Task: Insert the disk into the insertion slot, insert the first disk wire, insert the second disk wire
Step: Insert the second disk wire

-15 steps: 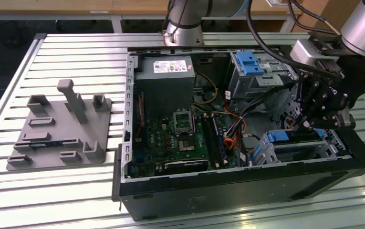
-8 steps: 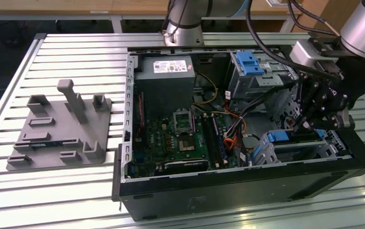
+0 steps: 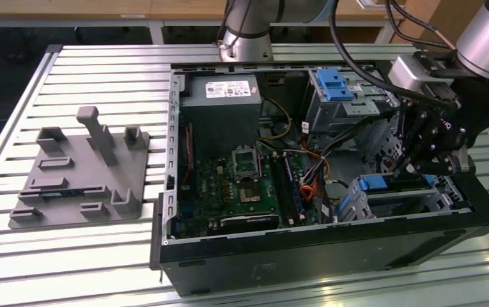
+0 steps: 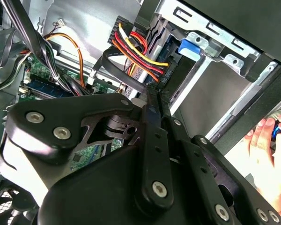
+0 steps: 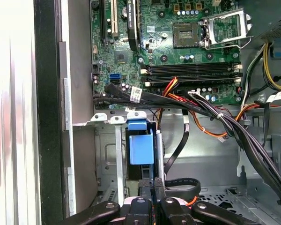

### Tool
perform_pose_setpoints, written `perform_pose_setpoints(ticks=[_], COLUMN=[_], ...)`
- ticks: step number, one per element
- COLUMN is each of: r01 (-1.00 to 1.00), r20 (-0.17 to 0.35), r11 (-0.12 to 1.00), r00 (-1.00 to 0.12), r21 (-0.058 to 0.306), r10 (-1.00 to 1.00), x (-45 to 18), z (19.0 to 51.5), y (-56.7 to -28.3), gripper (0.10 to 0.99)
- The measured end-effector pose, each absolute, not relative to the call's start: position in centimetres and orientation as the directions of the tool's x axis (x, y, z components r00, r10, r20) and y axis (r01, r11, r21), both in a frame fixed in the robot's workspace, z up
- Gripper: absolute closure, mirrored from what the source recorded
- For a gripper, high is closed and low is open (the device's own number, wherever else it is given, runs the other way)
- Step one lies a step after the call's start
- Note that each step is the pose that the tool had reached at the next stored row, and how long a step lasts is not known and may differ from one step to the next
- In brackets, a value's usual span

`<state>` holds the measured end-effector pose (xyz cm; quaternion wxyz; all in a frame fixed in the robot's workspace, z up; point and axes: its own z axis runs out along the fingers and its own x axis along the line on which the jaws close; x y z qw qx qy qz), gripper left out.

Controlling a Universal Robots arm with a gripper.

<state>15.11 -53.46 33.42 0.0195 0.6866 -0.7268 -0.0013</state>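
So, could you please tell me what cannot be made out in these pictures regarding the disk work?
- Exterior view: the black gripper covers the blue-railed silver disk in the perforated grey metal drive cage; how far it is seated is hidden.
- Second wrist view: the gripper's fingertips block the end of the flat black cable.
- First wrist view: the gripper is cut by the edge; what it pinches is unclear.

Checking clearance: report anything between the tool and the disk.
Nothing visible but the held cable does. The tool is right at the blue end of the disk; a black cable runs right to the fingertips, its end held between them.
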Motion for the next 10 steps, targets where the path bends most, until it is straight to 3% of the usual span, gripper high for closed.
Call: perform_pose_setpoints(ticks=[10], r01=[-0.999], r20=[0.026], r11=[0.045], r00=[-0.044], r21=[0.029], r10=[-0.999], x=[15.11], z=[33.39], y=[-53.45], gripper=[0.941])
